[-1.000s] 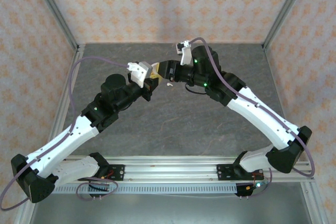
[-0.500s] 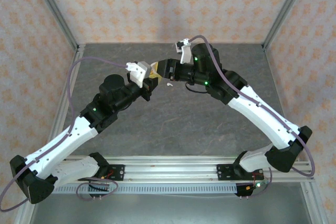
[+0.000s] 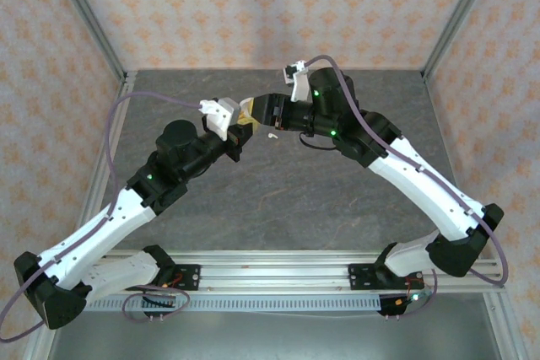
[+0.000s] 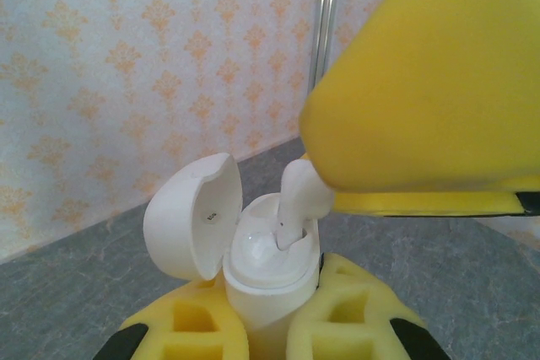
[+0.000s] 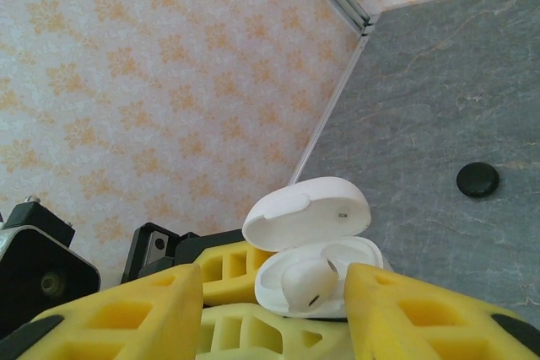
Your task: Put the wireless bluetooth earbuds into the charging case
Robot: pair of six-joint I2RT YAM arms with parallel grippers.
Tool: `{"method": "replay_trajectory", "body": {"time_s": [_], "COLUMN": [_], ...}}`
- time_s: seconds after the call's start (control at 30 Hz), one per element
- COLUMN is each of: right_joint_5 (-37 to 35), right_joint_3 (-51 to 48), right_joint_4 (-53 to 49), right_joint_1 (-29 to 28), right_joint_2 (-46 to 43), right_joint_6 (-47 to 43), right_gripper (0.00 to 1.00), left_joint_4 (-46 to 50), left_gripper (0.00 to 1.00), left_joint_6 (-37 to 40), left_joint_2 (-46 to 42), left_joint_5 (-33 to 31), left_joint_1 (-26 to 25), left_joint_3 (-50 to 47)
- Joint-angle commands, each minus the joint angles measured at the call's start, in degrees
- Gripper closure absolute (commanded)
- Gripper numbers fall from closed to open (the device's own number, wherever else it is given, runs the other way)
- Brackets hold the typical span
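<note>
My left gripper (image 4: 270,330) is shut on the base of a white charging case (image 4: 263,280), held upright with its lid (image 4: 190,217) swung open. A white earbud (image 4: 297,200) stands stem-down in one of the case's wells, its head tilted above the rim. In the right wrist view the same earbud (image 5: 309,286) lies in the case (image 5: 354,257) between the spread fingers of my right gripper (image 5: 274,292), which is open and clear of it on both sides. From above, the two grippers (image 3: 245,124) (image 3: 260,110) meet over the back middle of the table.
A small white piece, apparently another earbud (image 3: 272,134), lies on the grey table just right of the grippers. A round black puck (image 5: 477,180) rests on the table beyond the case. A metal frame post (image 5: 333,120) and patterned walls close the back.
The right gripper has opened a little wider. The left arm has edged a little to the left.
</note>
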State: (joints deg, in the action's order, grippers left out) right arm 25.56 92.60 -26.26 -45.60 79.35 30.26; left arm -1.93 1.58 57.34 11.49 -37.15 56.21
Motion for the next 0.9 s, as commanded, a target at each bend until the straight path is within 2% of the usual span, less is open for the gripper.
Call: {"method": "replay_trajectory", "body": {"time_s": [0.0,0.47,0.87], "right_joint_5": [-1.3,3.1,1.9], "right_joint_3": [2.2,4.1,16.9], "right_joint_4": [-2.8,-2.9,-15.4], "right_joint_1": [-0.3,2.6,0.8], "right_joint_2": [-0.1,0.0,5.1], "right_joint_6": [1.4,4.9,-2.8], "right_gripper": [0.51,0.62,0.66], "left_joint_4": [-4.8,-4.2,-1.8], "left_gripper": [1.00,1.00,1.00], "left_joint_6": [-0.2,-0.5,-0.1], "left_joint_2": [-1.7,-2.8,-2.3], "left_joint_5": [-0.7,-0.6,-1.0], "left_joint_1": [-0.2,-0.2,-0.2], "left_joint_3": [0.9,0.0,0.5]}}
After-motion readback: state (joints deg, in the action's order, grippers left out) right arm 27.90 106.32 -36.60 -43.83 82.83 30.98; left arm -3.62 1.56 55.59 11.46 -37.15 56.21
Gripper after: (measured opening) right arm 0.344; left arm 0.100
